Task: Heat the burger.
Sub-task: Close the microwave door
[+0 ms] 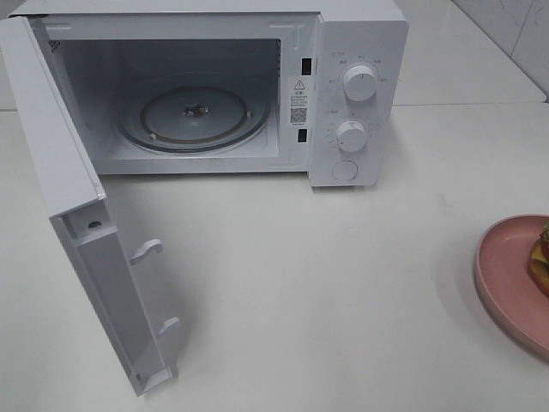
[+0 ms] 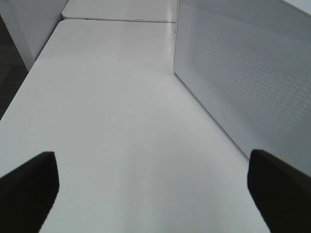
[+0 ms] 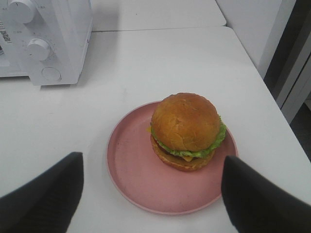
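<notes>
Glossy golden-brown burger (image 3: 187, 131) with green lettuce frill and yellow cheese, upright on round pink plate (image 3: 141, 184), off-centre (nearer one rim). Plate on white worktop (image 1: 326, 292), well apart from white microwave (image 1: 360, 94) with door (image 1: 77, 232) swung wide open, glass turntable (image 1: 193, 116) bare. Right claw (image 3: 153, 194) spread wide above plate, gripping nothing. Left claw (image 2: 153, 187) likewise wide open, empty, beside microwave's perforated side.

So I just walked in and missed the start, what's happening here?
Nothing is held yet. The microwave stands on the white table with its door swung open and its turntable bare. The burger sits on a pink plate, with the open right gripper over it. The left gripper is open over bare table.
</notes>
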